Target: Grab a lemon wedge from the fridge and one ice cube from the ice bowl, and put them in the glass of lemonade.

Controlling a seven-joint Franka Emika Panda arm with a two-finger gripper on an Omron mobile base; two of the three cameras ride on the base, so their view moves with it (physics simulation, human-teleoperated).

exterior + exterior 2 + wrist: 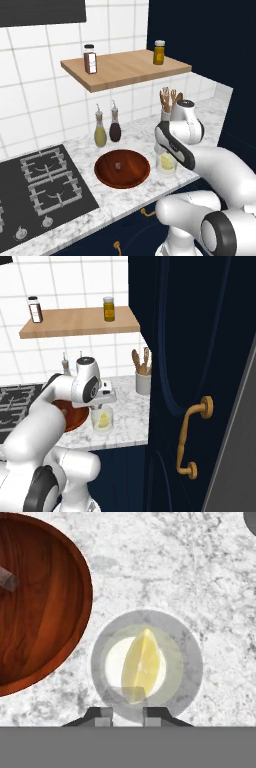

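The glass of lemonade (146,662) stands on the marble counter right of the ice bowl (45,612), and a yellow lemon wedge (142,662) lies inside it. My gripper (127,712) hangs straight above the glass, shut on a small greyish ice cube (133,694) held between its tips. Another ice cube (5,579) rests in the bowl. From the base, the gripper (100,405) sits just over the glass (102,420), with the bowl (122,168) to its left. The fridge is out of view.
Two slim bottles (107,131) stand behind the bowl. A grey cup of wooden utensils (142,378) is behind the glass. The gas hob (40,185) lies to the left, a wooden shelf (125,67) with two jars hangs above, and a navy cabinet door (200,381) rises close on the right.
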